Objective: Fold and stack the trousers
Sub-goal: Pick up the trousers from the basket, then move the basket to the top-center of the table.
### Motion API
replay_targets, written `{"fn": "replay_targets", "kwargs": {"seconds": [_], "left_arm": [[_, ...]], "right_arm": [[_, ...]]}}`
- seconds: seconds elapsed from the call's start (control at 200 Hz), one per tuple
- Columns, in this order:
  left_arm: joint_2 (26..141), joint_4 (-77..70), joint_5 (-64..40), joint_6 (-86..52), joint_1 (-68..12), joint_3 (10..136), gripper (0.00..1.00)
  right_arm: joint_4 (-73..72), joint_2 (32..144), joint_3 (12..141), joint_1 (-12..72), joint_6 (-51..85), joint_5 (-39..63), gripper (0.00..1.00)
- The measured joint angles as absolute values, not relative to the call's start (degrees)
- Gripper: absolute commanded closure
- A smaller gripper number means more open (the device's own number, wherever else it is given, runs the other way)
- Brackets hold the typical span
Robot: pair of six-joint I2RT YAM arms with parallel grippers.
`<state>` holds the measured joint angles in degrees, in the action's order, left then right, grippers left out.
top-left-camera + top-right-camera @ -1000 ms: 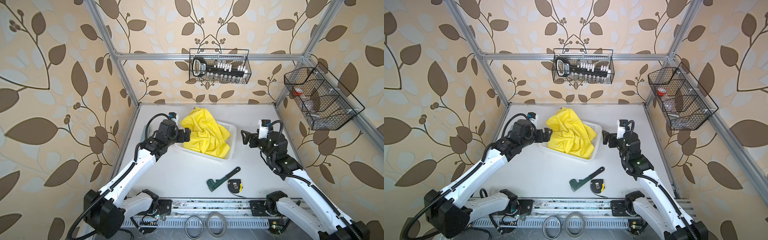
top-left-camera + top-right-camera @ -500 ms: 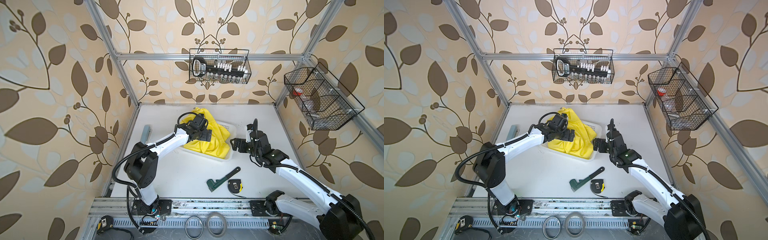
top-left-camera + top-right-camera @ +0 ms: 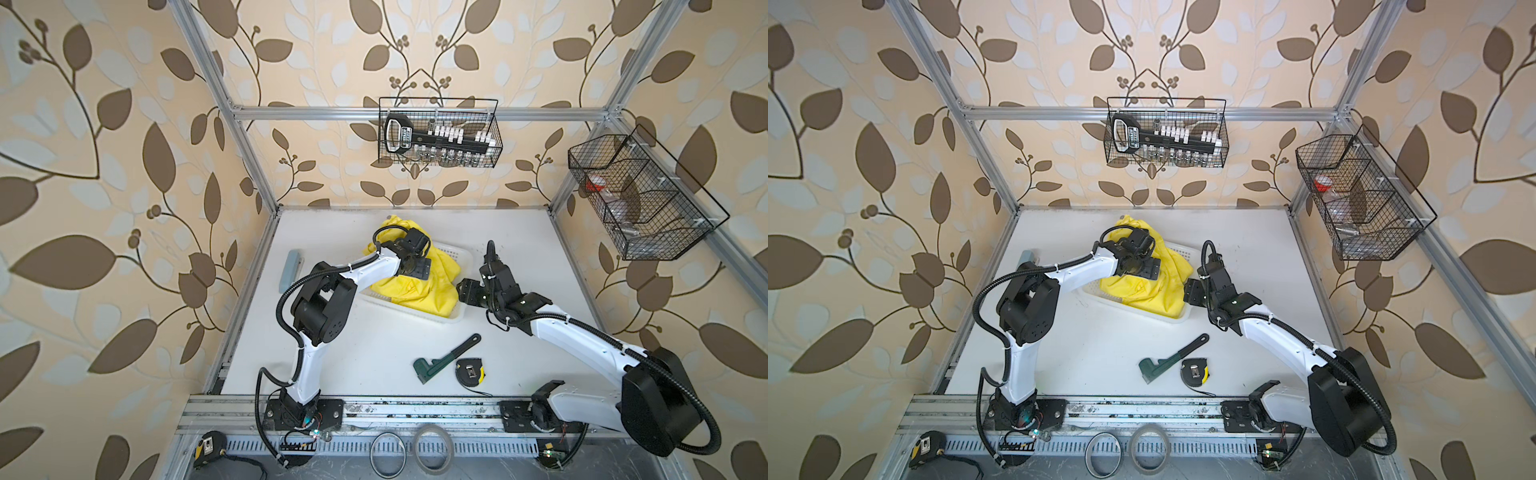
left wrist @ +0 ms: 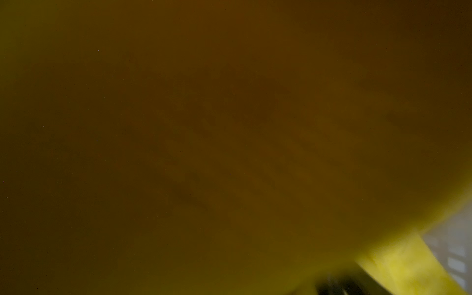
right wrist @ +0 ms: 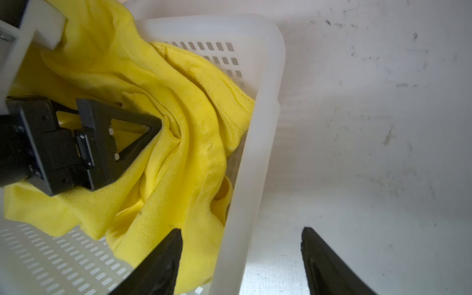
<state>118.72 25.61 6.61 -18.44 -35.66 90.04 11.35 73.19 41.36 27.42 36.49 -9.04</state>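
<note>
The yellow trousers [image 3: 415,293] are bunched in the white basket [image 3: 455,254] on the table [image 3: 374,353], not folded at all, so this looks like the pull-it-out step. Left gripper [image 5: 132,132] is pushed into the heap. I only see 1 of its fingers, so I can't tell if it's pinching cloth. Right gripper [image 5: 242,229] is spread, 1 finger over the fabric and 1 outside the basket wall. Next move, I'd guess: firm pinch, lift clear, spread it flat.

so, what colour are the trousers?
Bright yellow; the trousers show best in the right wrist view.
</note>
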Motion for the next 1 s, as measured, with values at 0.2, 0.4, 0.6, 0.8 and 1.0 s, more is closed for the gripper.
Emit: {"fn": "replay_targets", "kwargs": {"seconds": [0.2,0.4,0.6,0.8,1.0], "left_arm": [[121.08,27.4,1.48,-17.98,-35.48,93.73,0.99],[118.8,29.47,-1.63,-17.93,-35.44,93.82,1.0],[109.36,34.13,-3.18,-17.96,-35.59,93.1,1.0],[95.31,37.87,-2.02,-17.93,-35.51,91.92,1.0],[85.95,43.88,1.39,-17.52,-32.84,90.54,1.0]], "right_arm": [[11.38,78.3,42.39,27.66,37.76,-12.49,0.43],[11.35,80.68,44.77,27.75,38.54,-16.03,0.55],[11.38,82.67,47.46,27.62,38.52,-18.72,0.74],[11.88,83.81,48.9,26.52,38.11,-19.7,0.83],[12.78,83.88,49.58,23.68,35.68,-19.2,0.86]]}}
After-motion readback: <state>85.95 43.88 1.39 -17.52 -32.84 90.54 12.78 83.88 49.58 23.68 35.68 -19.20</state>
